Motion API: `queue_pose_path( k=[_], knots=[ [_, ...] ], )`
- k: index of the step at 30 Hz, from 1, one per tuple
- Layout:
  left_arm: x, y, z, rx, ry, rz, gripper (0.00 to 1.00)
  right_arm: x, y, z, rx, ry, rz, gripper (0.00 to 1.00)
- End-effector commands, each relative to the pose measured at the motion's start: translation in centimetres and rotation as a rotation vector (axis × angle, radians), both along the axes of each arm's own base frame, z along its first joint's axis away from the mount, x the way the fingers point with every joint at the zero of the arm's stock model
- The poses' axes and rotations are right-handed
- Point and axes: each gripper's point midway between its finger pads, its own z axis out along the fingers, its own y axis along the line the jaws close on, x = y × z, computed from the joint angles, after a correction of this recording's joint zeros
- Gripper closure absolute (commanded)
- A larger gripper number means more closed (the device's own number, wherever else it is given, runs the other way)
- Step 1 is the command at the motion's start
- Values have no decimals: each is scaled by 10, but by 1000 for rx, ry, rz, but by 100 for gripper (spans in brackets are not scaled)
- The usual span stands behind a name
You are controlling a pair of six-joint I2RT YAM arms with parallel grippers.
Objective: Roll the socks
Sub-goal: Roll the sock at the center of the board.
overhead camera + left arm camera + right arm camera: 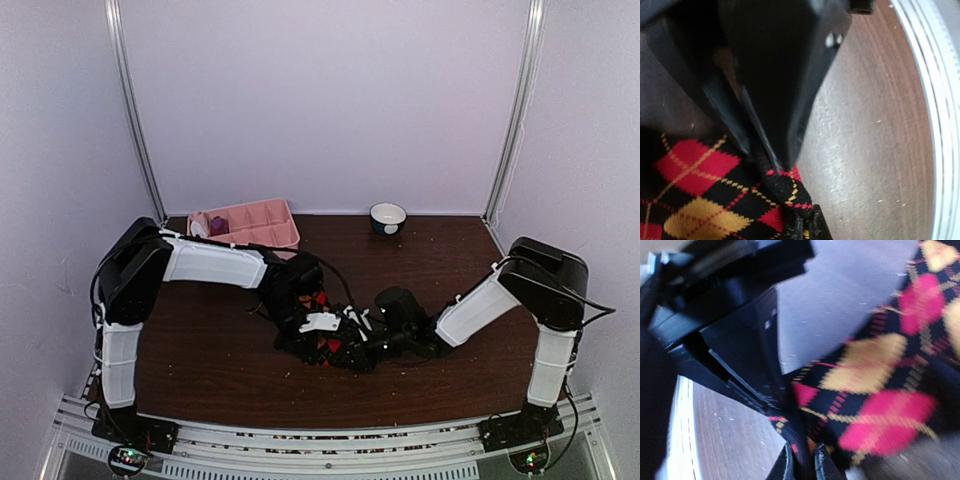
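Left gripper [774,167]: jaws pinched shut on a fold of the argyle sock [695,200].
Right gripper [784,412]: jaws slightly open and opening around a fold of the same sock, its tips facing the left tool's, near each other.
Argyle sock: black with red and yellow diamonds, bunched at table centre under both tools.
Table [200,345]: dark brown wood, flecked with lint.
Tray [280,241]: pink, compartmented, at 11 o'clock by the far edge.
Bowl [388,217]: upright at 1 o'clock, well apart from the tray.
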Motion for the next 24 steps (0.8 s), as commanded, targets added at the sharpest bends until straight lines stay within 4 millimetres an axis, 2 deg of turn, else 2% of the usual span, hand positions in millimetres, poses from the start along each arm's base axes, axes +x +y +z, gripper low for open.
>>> queue_pose_path(
  k=[1, 5, 8, 9, 10, 11, 15, 17, 19, 21, 22, 24],
  knots=[
    [-16, 30, -28, 167, 233, 103, 100, 7, -23, -6, -48, -86, -97, 80],
    [-17, 35, -36, 229, 320, 149, 100, 11, -36, 7, -23, -170, -152, 63],
    [-17, 36, -36, 250, 370, 177, 100, 15, -48, 21, -14, -247, -199, 58],
    [-17, 36, -37, 256, 381, 185, 100, 17, -53, 26, -10, -276, -219, 52],
    [-18, 37, -39, 266, 386, 191, 100, 20, -59, 31, -12, -311, -247, 14],
    [-18, 38, -40, 277, 391, 197, 100, 22, -65, 36, -14, -344, -274, 1],
    [-23, 38, -37, 289, 461, 210, 100, 37, -91, 64, -17, -457, -422, 0],
    [-25, 40, -34, 298, 485, 206, 100, 49, -110, 77, -5, -473, -566, 0],
    [-28, 41, -32, 305, 514, 203, 100, 61, -134, 82, 27, -400, -746, 0],
    [-30, 43, -32, 313, 539, 204, 100, 61, -151, 83, 148, -317, -839, 0],
    [-31, 44, -32, 317, 541, 202, 100, 57, -148, 85, 200, -310, -802, 0],
    [-31, 46, -35, 321, 546, 205, 100, 47, -127, 82, 208, -349, -651, 0]
  ],
)
